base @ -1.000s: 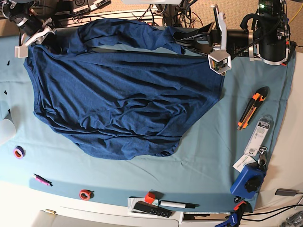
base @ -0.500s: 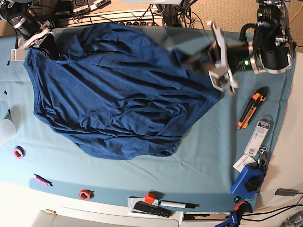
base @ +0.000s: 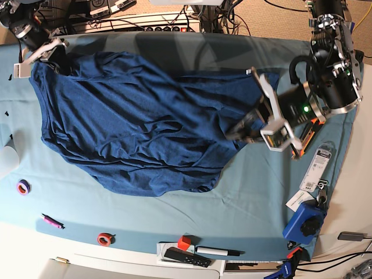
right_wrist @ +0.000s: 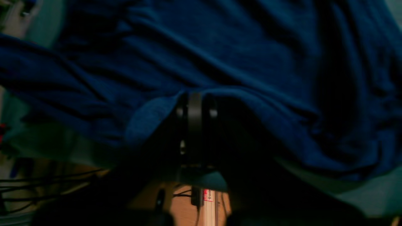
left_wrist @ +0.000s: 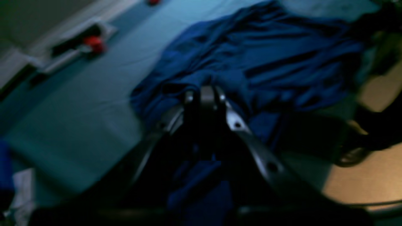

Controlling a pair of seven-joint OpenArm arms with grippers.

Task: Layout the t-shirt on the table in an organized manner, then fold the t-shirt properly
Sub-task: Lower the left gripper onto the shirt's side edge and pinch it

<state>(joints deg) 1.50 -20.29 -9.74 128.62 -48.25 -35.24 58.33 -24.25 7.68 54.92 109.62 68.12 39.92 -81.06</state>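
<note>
Navy knit covers part of the bench [base: 250, 192], whose light teal cloth shows bare around it; the t-shirt [base: 133, 128] lies wrinkled from the far left corner across to the right of centre. At the far left edge of the base view, the right gripper [base: 51, 47] has its fingers [right_wrist: 194, 110] clenched on the t-shirt's upper left corner; in the right wrist view the dark fabric wraps over the pinched fingertips, and the cloth hangs in folds beyond them. Along the near edge, going rightward, sit a purple tape ring [base: 23, 187], a pink marker [base: 51, 221], a red tape ring [base: 104, 238], a small red block [base: 185, 242] and a black remote [base: 186, 257] beside a white pen [base: 218, 251]. Right of centre the left gripper [base: 237, 132] is also closed on the t-shirt, its fingers [left_wrist: 205, 95] pressed together with blue fabric bunched at and under the tips in the blurred left wrist view; the shirt's right edge is drawn to a point there. Further right lie an orange-and-black utility knife [base: 307, 138], partly behind that arm, a packaged item [base: 318, 168] and a blue tool [base: 303, 221] near the corner
</note>
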